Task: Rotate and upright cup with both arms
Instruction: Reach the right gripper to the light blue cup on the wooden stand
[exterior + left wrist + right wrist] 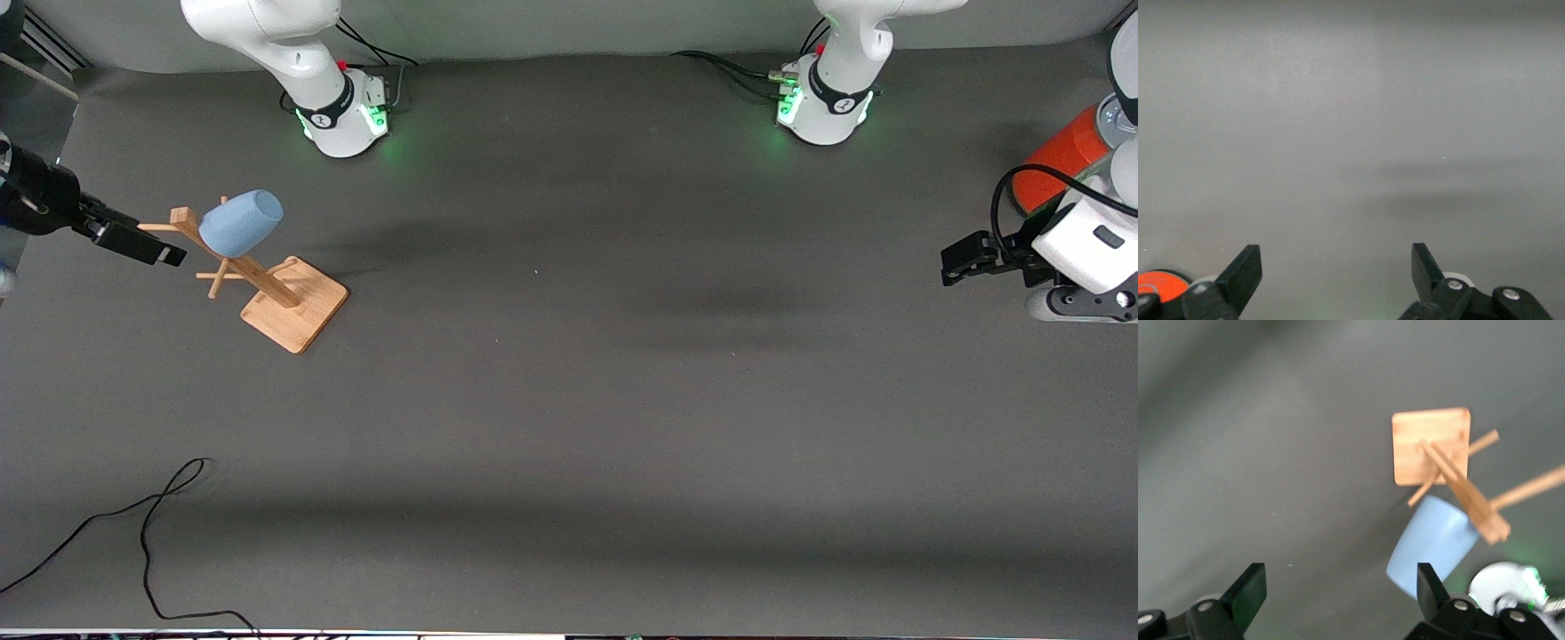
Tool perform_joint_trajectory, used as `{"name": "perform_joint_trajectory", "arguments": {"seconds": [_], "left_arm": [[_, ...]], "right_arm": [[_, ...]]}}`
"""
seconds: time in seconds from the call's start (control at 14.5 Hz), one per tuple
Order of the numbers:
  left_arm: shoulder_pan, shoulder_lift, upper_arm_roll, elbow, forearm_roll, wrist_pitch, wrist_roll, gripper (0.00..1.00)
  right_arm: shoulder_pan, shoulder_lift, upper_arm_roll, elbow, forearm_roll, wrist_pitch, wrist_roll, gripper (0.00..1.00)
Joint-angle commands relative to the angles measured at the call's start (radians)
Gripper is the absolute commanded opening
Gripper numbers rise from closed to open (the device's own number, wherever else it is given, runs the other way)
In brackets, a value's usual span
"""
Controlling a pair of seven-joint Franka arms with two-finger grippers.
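While both arms hang at the two ends of the dark grey bench (569,400), the small pale-blue matte cup (240,221) sits hung on a peg of the light wooden rack with a square base (294,303), toward the right arm's end of the bench. The cup lies tilted on its peg, well above the rack's base, and nothing grips it. In the right wrist view the same cup (1435,543) shows against the rack's upright post, with the square base (1431,443) lying on the bench below it.

The right gripper (147,242) reaches in over the right arm's end of the bench, just beside the rack's pegs and near the cup, without touching the cup. Its black fingers (1248,590) stand spread wide with nothing between them.

The left gripper (965,260) hangs over the left arm's end of the bench, well apart from the cup and rack. Its black fingers (1245,270) are likewise spread apart and hold nothing; only bare bench shows between them. Near that gripper an orange-red can (1062,160) lies partly hidden by the arm.

A thin black cable (147,533) curls on the bench, nearer to the front camera than the rack.
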Motion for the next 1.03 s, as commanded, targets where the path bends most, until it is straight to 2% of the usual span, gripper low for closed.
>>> {"name": "perform_joint_trajectory", "arguments": {"seconds": [0.0, 0.07, 0.21, 0.34, 0.96], "left_arm": [[0.005, -0.013, -0.004, -0.010, 0.009, 0.009, 0.013, 1.00], [0.005, -0.013, -0.004, -0.010, 0.009, 0.009, 0.013, 1.00], [0.005, -0.013, -0.004, -0.010, 0.008, 0.009, 0.013, 1.00], [0.005, -0.013, -0.004, -0.010, 0.008, 0.009, 0.013, 1.00], [0.005, -0.012, -0.004, -0.010, 0.009, 0.009, 0.013, 1.00]], "right_arm": [[0.001, -0.101, 0.001, -0.140, 0.049, 0.018, 0.330, 1.00], [0.001, -0.142, 0.000, -0.210, 0.079, 0.039, 0.404, 1.00], [-0.001, -0.257, -0.008, -0.406, 0.080, 0.149, 0.432, 1.00], [-0.001, -0.340, -0.008, -0.549, 0.074, 0.232, 0.440, 1.00], [-0.004, -0.353, -0.037, -0.708, 0.066, 0.347, 0.427, 1.00]]}}
